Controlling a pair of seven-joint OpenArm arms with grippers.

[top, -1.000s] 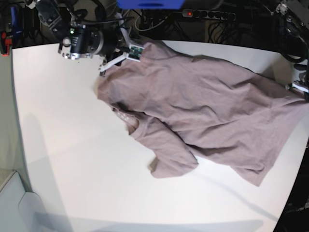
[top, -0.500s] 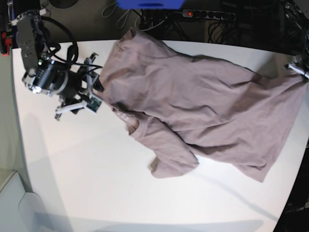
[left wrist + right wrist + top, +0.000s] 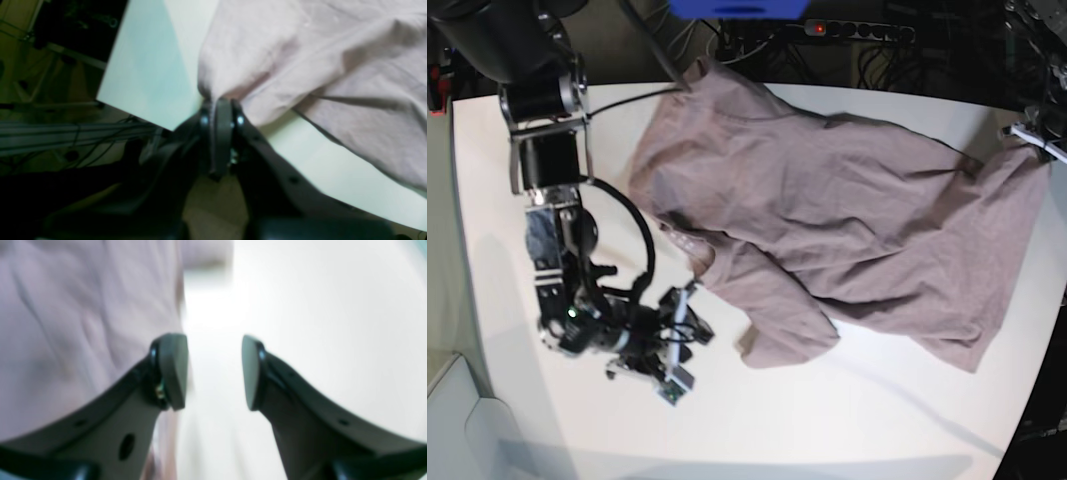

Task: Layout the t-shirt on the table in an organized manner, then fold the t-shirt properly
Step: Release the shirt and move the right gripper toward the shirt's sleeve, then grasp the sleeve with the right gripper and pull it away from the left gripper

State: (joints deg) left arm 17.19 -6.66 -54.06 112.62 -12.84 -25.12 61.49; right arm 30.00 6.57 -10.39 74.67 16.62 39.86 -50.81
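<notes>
Non-task items are confined to the background. In the base view, a black power strip (image 3: 859,30) with a lit red switch lies at 12 o'clock, beyond the far edge. A blue object (image 3: 737,8) sits at the top margin, just left of the strip; its identity cannot be determined. Dark cables (image 3: 727,45) run below it. In the left wrist view, more cables (image 3: 66,133) cross the floor (image 3: 206,203) at 9 o'clock.
</notes>
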